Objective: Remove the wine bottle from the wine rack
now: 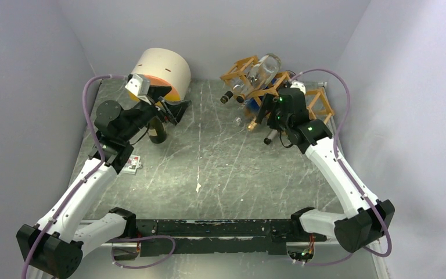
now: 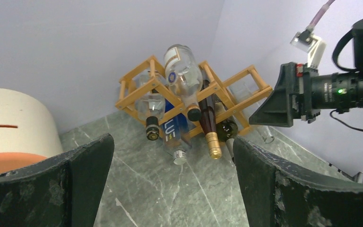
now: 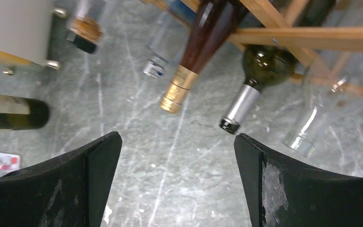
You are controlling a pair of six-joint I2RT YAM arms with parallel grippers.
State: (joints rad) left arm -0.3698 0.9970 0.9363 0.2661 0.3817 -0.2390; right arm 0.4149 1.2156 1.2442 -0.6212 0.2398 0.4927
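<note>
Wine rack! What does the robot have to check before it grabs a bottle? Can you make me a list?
1. Right gripper open: ok, jaws wide apart.
2. Gripper around a bottle neck: not ok. The gold-capped red bottle and the silver-capped green bottle lie ahead of it, not between the jaws.
3. Necks stick out of the wine rack far enough to grab: ok.
4. Left gripper out of the way: ok, open and far off beside the cream and orange cylinder.
5. Clear bottle lying on top won't roll when a neighbour is pulled: cannot tell.
</note>
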